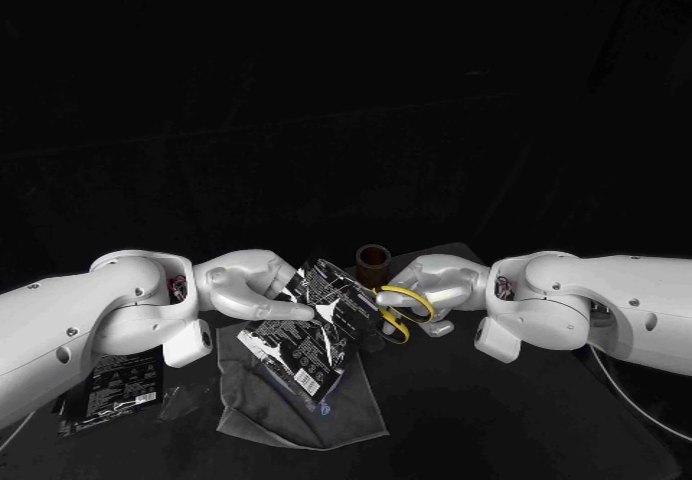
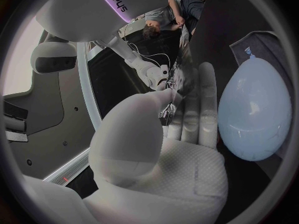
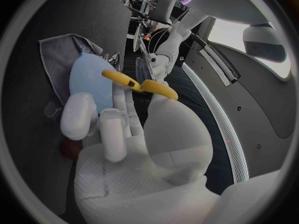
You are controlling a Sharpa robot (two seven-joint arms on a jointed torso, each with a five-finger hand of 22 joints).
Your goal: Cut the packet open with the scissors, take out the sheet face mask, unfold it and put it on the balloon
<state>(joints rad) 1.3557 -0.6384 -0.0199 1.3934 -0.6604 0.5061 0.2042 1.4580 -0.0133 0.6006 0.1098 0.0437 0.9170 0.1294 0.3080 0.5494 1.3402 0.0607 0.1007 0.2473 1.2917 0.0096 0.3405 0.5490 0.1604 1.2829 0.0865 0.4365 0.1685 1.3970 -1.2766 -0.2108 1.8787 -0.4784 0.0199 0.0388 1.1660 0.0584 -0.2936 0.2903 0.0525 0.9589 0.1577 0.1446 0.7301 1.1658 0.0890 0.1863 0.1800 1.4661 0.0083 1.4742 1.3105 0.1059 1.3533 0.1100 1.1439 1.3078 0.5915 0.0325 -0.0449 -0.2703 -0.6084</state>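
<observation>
**Scissors at the packet's edge: the cut could go wrong**

The left hand (image 1: 253, 285) pinches the black packet (image 1: 325, 312) upright between thumb and fingers. The right hand (image 1: 440, 284), just beside it, is curled round the yellow handles of the scissors (image 1: 402, 305), whose blades touch the packet's side facing that hand. Whether the blades are parted I cannot tell. The thin foil may twist in the pinch as they close, so they fold it rather than cut it. A bite set too deep could slice the mask inside. The balloon (image 2: 252, 119) lies below both hands on the grey cloth (image 1: 303, 410).
</observation>
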